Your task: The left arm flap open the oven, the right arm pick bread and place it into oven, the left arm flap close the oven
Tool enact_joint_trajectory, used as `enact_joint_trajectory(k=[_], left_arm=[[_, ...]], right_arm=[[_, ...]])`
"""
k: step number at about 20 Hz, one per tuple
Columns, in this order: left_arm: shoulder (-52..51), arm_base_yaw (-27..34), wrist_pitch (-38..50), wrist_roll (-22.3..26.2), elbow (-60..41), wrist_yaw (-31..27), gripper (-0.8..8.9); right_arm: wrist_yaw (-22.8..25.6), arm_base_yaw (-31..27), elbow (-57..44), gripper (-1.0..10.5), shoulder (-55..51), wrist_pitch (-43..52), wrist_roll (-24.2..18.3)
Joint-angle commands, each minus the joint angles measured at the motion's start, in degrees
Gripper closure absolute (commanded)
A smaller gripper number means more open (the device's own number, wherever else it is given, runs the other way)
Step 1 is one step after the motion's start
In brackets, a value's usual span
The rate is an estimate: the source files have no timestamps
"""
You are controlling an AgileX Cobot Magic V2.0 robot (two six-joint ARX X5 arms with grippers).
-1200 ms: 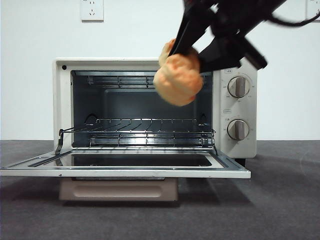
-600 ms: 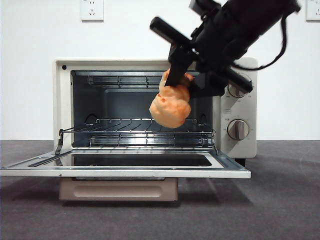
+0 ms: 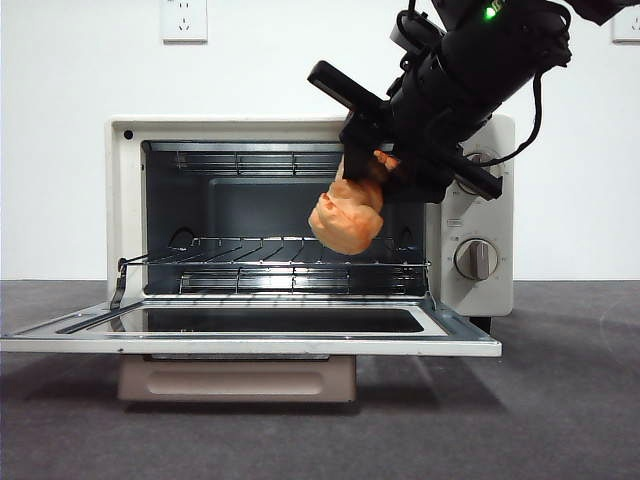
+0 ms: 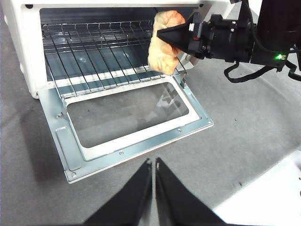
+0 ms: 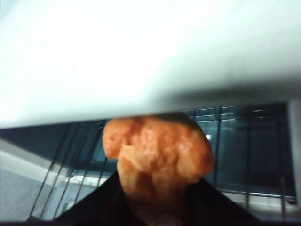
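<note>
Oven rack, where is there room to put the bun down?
The wire rack is bare from its side away from the knobs across its middle. By the knob side it is crowded: the right tool hangs there with the bread, above the rack and not touching it. The open door is bare too.

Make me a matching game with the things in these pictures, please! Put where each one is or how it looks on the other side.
Things:
1. golden-orange lumpy bread
2. cream-white oven's glass door
3. silver wire rack
4. left gripper

States:
A. folded down flat and open
B. shut, waiting away from the oven
C. held in the right gripper above the rack
D. inside the oven with nothing on it

Pairs: 1-C, 2-A, 3-D, 4-B
</note>
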Motion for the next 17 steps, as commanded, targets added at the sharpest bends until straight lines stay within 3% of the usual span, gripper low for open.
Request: enact_joint_trajectory(k=[1,8,13,17], left_arm=[[0.2,-0.5,0.6,1.2,1.1,0.1,7.94],[0.2,-0.5,0.6,1.4,1.1,0.0,7.94],[0.2,-0.5,0.5,1.4,1.1,0.0,7.94],[1.4,-0.2,-1.2,1.0,1.1,-4.2,7.95]], right_arm=[[0.1,0.4,1.0,8.3,1.6,0.6,0.8],[0.2,0.3,1.1,5.7,1.7,1.0,0.8],[-0.7,0.3,1.1,5.2,1.6,1.0,1.0],[-3.7,0.5,1.1,5.2,-1.6,-2.9,1.1]])
